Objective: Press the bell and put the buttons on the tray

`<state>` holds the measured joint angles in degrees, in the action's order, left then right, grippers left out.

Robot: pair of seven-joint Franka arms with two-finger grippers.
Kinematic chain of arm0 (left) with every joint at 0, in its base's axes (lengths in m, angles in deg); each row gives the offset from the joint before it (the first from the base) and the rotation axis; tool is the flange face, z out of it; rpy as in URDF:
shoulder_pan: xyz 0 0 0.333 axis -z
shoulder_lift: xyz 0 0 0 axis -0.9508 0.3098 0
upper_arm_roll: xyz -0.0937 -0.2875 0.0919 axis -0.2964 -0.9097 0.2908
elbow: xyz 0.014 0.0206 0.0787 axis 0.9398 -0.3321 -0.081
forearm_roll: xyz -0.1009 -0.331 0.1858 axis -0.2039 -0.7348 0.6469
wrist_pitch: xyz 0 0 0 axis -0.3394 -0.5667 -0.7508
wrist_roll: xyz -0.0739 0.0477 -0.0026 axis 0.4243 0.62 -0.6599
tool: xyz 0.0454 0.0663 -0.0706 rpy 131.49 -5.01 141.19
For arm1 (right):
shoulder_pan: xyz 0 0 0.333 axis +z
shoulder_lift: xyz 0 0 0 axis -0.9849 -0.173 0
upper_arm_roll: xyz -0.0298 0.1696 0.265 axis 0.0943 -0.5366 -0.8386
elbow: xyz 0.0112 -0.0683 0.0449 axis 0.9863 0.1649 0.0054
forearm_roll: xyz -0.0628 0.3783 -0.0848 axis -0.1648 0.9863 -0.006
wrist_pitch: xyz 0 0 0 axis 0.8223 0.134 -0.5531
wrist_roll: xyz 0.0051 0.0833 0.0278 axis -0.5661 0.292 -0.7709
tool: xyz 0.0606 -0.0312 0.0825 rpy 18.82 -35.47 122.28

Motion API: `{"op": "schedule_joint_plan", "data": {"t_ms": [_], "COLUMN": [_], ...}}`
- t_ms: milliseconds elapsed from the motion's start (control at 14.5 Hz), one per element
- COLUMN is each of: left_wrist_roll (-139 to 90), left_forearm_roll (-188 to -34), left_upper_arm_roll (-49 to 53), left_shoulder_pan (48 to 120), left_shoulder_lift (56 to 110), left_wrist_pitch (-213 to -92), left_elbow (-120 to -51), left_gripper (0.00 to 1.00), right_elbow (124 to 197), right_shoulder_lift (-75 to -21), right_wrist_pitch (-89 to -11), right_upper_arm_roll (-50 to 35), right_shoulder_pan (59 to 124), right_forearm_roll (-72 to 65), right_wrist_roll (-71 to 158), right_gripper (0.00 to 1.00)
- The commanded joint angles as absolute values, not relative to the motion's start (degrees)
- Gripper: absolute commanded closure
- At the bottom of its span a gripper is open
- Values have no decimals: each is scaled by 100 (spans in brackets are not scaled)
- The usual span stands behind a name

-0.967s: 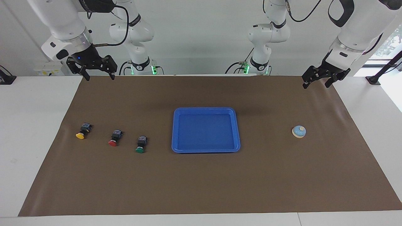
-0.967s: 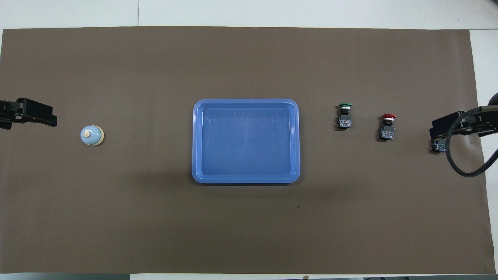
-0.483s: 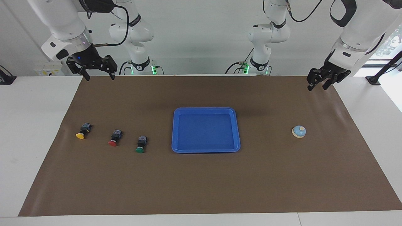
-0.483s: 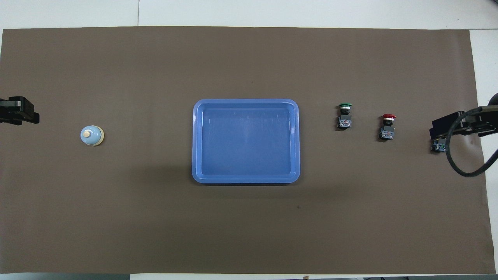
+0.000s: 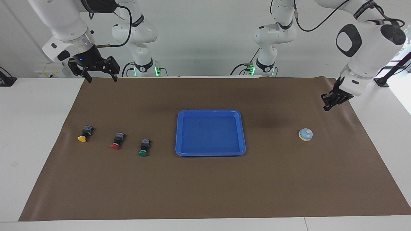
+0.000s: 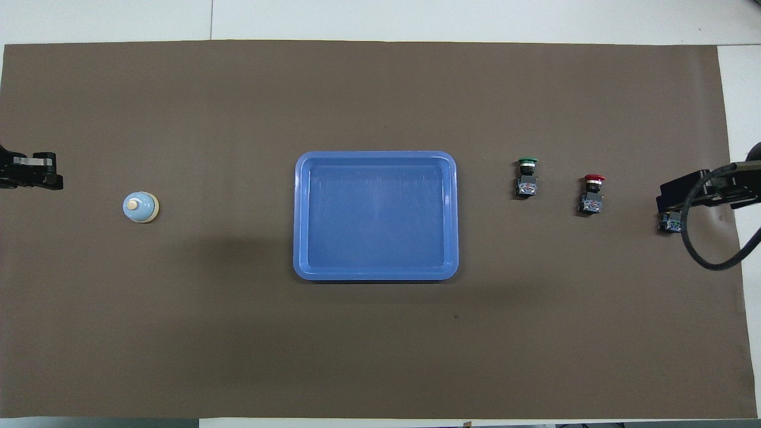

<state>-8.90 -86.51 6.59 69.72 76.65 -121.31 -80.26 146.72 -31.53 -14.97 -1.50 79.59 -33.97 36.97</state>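
The left gripper (image 5: pixel 328 102) hangs in the air over the brown mat (image 5: pixel 205 192) at the left arm's end of the worktop (image 5: pixel 32 128). Its fingers are closed. The bell (image 5: pixel 305 134) stands on the mat near these fingers but apart from them, untouched.

The right gripper (image 5: pixel 100 77) waits over the mat's edge at the right arm's end, with its fingers (image 5: pixel 87 78) spread open and holding nothing. The three buttons lie on the mat in a row, well apart from these fingers: the yellow button (image 5: pixel 84 134), then the red button (image 5: pixel 117 141), then the green button (image 5: pixel 144 148) just beside the tray (image 5: pixel 243 134). The tray lies at the middle of the mat with nothing in it.
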Motion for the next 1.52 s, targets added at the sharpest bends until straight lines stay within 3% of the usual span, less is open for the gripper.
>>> {"op": "schedule_joint_plan", "data": {"t_ms": [0,691,1243,1450], "left_wrist_roll": [-756,-783,-757,-739], "left_forearm_roll": [-8555,-8555,-8546,-8546], "left_upper_arm_roll": [626,626,626,626], "left_shoulder_pan": [6835,6800,6905,6897], "left_shoulder_lift": [7688,7819,8548,8488], "left_wrist_pitch": [-12915,-14226,-14999,-13977], "left_elbow": [-8669,-9699,-9778,-9140], "left_gripper": [100,100,100,100], "right_elbow": [14698,14690,14690,14699], "right_shoulder_lift": [-3116,-3116,-3116,-3116], "right_wrist_pitch": [-1435,-1435,-1435,-1427], "right_upper_arm_roll": [-180,-180,-180,-180], "right_shoulder_pan": [7872,7872,7872,7872], "right_forearm_roll": [-3318,-3318,-3318,-3318], "right_wrist_roll": [3818,3818,3818,3818], "right_gripper": [0,0,0,0]}}
